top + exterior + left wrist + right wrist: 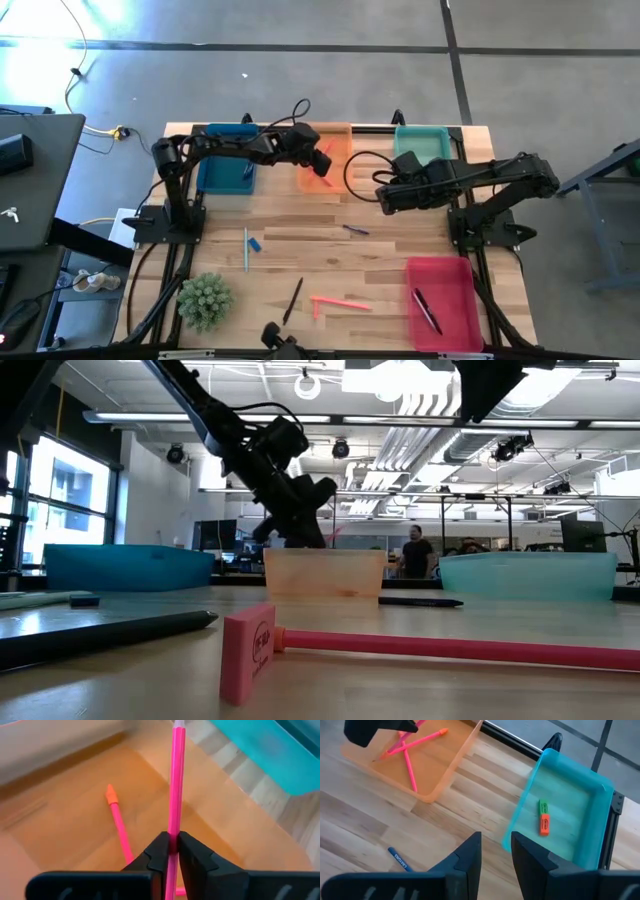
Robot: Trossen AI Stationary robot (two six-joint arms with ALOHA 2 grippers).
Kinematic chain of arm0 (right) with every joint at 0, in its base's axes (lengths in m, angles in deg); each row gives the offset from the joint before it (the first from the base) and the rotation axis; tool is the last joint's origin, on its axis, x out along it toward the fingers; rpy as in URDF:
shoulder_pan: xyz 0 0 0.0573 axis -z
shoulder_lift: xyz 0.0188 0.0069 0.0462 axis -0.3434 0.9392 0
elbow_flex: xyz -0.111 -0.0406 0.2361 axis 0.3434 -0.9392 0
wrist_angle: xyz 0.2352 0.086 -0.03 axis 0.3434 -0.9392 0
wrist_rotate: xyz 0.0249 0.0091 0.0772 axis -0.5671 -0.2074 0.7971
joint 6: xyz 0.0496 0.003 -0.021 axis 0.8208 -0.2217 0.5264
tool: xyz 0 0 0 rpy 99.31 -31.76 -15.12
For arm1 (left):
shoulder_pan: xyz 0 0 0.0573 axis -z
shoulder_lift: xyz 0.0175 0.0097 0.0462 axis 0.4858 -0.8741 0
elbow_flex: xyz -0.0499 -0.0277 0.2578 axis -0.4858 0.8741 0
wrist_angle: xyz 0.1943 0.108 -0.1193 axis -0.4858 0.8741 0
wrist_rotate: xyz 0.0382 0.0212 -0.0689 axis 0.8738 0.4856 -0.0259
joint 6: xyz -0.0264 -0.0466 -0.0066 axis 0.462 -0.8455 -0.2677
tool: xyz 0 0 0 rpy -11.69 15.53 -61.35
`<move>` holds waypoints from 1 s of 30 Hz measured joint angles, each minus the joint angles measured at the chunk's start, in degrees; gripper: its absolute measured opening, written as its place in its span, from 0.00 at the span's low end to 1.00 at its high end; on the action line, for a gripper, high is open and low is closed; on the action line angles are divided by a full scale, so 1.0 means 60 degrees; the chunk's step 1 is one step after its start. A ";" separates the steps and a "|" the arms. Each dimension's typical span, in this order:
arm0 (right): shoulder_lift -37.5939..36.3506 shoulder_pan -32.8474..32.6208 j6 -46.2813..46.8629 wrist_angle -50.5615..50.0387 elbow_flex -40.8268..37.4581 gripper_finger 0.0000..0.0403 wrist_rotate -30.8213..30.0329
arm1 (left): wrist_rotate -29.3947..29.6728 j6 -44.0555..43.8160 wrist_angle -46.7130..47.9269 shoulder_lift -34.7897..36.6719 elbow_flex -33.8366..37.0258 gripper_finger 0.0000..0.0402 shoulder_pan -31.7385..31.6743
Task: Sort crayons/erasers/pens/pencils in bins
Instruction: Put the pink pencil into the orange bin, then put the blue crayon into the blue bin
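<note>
A: High view status?
B: Left gripper point(322, 160) over the orange bin point(325, 158); a pen point(427, 311) lies in the red bin point(440, 303). Loose sticks remain on the wooden bench point(290, 225).

A: Wrist views?
B: Left gripper pinches a pink stick point(177, 785). Right gripper point(495, 851) is spread, empty; erasers point(543, 818) sit in the teal bin point(605, 805).

A: Low view?
B: An open workshop lies behind.

Pale wood-grain worktop point(330, 250), planked, satin. Translucent smooth plastic bins point(445, 765), orange and teal. Matt black pincer fingers point(192, 857). Glossy pink stick point(176, 785).
</note>
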 joint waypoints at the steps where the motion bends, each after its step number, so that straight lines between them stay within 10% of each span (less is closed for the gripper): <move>1: 0.0000 0.0000 0.0000 0.0040 0.0000 0.24 0.0000 | -0.0004 -0.0121 0.0005 0.0000 0.0000 0.09 -0.0039; 15: 0.0000 -0.0004 -0.0668 0.0941 -0.0004 0.24 0.0006 | -0.0147 -0.0627 0.0074 0.0212 0.0000 0.27 -0.0478; 30: 0.0000 0.0079 -0.3329 0.3145 -0.0004 0.24 0.0968 | -0.1439 0.0854 0.1046 0.3502 -0.0007 0.26 -0.1149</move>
